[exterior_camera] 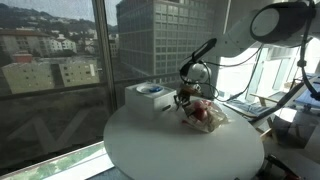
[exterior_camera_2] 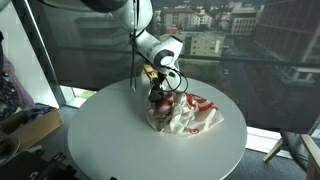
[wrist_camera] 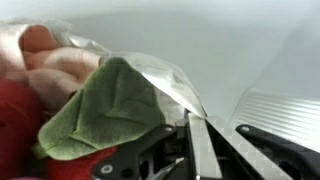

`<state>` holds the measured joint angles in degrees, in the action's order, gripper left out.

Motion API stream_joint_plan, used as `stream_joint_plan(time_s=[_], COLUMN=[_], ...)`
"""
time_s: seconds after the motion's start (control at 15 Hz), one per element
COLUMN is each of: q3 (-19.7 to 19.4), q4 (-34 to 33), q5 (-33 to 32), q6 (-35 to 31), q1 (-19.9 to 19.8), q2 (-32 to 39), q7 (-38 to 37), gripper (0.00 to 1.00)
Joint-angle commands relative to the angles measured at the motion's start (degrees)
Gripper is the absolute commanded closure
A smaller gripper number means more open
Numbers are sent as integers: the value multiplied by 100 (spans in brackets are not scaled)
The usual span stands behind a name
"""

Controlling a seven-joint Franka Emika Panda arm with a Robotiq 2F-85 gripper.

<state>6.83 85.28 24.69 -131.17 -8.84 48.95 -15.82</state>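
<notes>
A white plastic bag (exterior_camera: 206,117) (exterior_camera_2: 187,116) lies crumpled on the round white table (exterior_camera: 165,152) (exterior_camera_2: 105,140). It is filled with red and peach-coloured pieces. In the wrist view the bag (wrist_camera: 160,78) shows a green leaf (wrist_camera: 95,110) and red and pale lumps inside. My gripper (wrist_camera: 192,122) has its two fingers pressed together on the bag's thin edge. In both exterior views the gripper (exterior_camera: 184,98) (exterior_camera_2: 157,93) stands low over the end of the bag, pointing down at the table.
A white box (exterior_camera: 150,97) with a blue item on top stands on the table to the left of the gripper in the first exterior view; its ribbed edge (wrist_camera: 283,108) shows in the wrist view. Windows surround the table. Desks with clutter (exterior_camera: 270,105) lie beyond it.
</notes>
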Motion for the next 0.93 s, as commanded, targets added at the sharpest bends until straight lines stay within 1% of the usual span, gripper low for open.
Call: stream_joint_plan(time_s=[0.0,0.2,0.33,0.47,0.6,0.73,0.87], q3=[489,281,21,-163,-222,-218,-149], q4=[1004,1453,1560,1431,1470,1641,1850], q5=[880,1086,824,641,631,614,592], q6=[490,1231,1878,2613,3045,3165,3041], q1=[-539,-493,-307,-150,4,213,436], q2=[-1104,-1890,-2305,-2261,-2099,-1890,-1726], q7=[998,1117,934,746,893,1047,1277], gripper=[100,100,100,100,100,100,100])
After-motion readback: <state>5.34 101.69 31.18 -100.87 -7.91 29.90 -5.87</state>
